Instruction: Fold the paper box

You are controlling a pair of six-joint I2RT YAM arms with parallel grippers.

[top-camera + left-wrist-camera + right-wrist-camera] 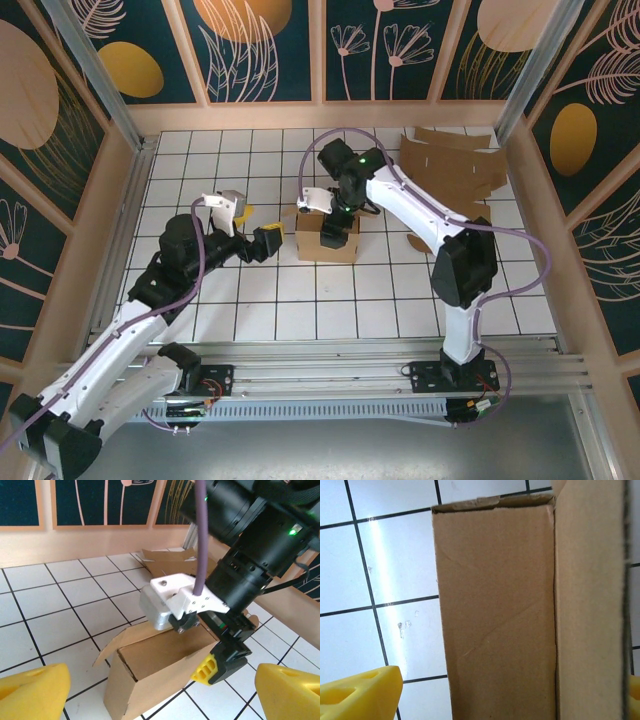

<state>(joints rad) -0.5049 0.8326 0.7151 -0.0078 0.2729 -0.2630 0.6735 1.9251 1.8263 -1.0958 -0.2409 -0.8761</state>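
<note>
- I see the paper box standing near the middle of the bench, with one flap splayed out.
- My right gripper sits over the box. Its fingers are spread wide, and that one is clear of the cardboard.
- My left gripper is just beside the box's left side, with its fingers wide apart and holding nothing.
- Flat cardboard lies in the far right corner.

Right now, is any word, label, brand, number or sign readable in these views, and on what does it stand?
None can be read.
The box is plain cardboard, with no print on the faces shown.
The flat cardboard at the back carries no print either.
The wall panels bear leaf and flower drawings, no lettering.
The right arm shows a green light, no lettering.
</note>
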